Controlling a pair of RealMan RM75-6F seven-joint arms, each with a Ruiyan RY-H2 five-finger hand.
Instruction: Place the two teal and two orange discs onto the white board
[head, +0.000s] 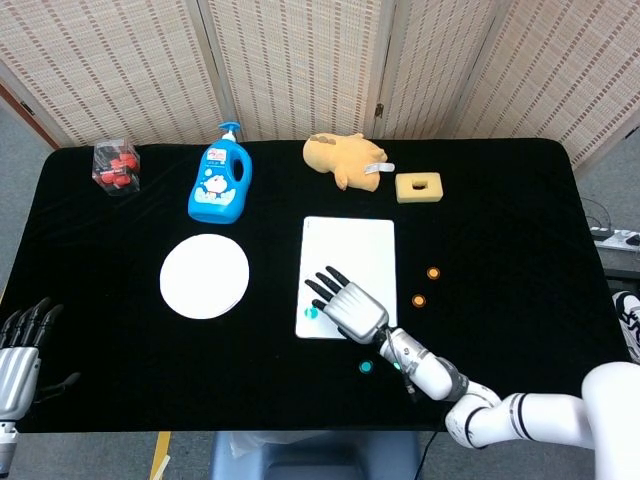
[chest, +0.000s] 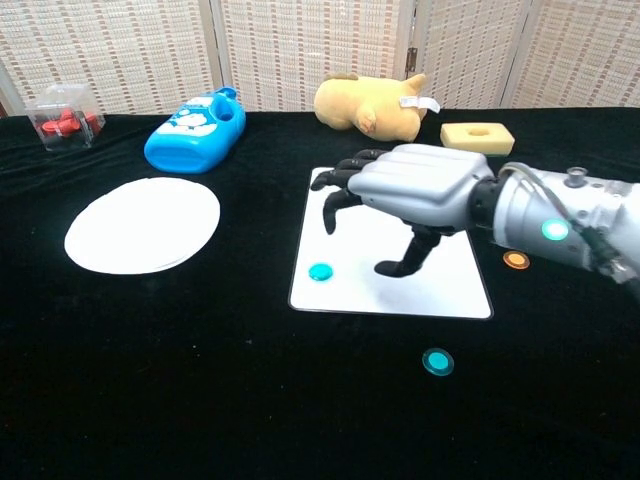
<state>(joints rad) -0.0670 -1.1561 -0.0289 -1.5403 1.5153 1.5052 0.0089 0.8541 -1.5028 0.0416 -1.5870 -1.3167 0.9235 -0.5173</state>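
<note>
The white board (head: 350, 250) (chest: 440, 290) lies mid-table. One teal disc (head: 311, 312) (chest: 320, 271) rests on the board's near left corner. The other teal disc (head: 365, 366) (chest: 436, 361) lies on the black cloth in front of the board. Two orange discs (head: 433, 272) (head: 418, 299) sit on the cloth right of the board; the chest view shows one orange disc (chest: 516, 260). My right hand (head: 350, 305) (chest: 420, 195) hovers over the board's near half, fingers spread, holding nothing. My left hand (head: 20, 345) stays at the near left table edge, empty.
A white plate (head: 204, 275) (chest: 143, 224) lies left of the board. Along the back stand a blue bottle (head: 219, 183), a yellow plush toy (head: 343, 155), a yellow sponge (head: 418, 187) and a clear box of red pieces (head: 116, 165).
</note>
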